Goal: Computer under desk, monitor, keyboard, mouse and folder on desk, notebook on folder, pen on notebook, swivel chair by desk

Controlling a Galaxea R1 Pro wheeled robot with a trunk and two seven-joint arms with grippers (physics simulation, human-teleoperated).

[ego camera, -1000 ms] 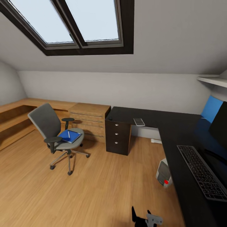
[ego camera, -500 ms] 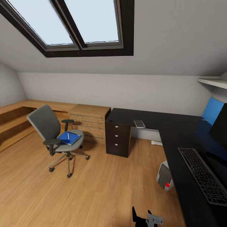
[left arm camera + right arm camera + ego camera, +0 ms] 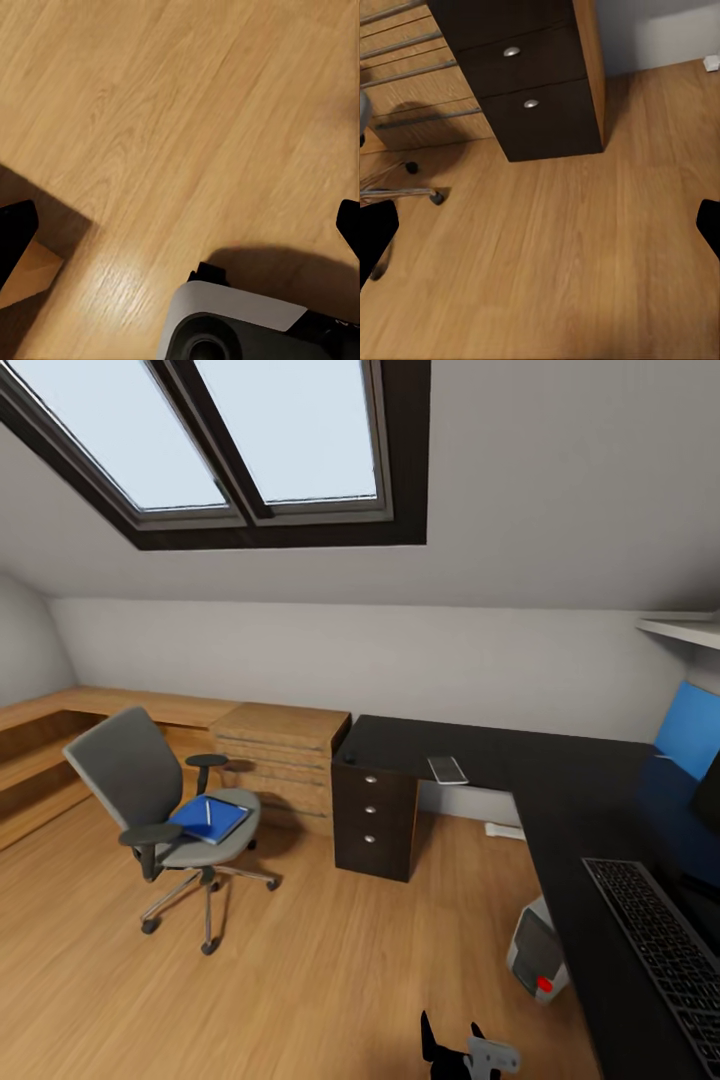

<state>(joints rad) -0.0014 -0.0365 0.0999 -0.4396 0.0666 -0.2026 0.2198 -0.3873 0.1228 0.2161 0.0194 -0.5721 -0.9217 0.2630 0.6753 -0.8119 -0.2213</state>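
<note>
The blue folder lies on the chair seat with a pen on top, well apart from the desk. Both grippers hang wide and empty. Tilting the folder in lifting could roll the pen off.

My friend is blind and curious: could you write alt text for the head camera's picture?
An attic bedroom: a grey swivel chair on the wood floor holds a blue folder, left of a black L-shaped desk with a keyboard. A grey computer stands below, skylights above.
</note>
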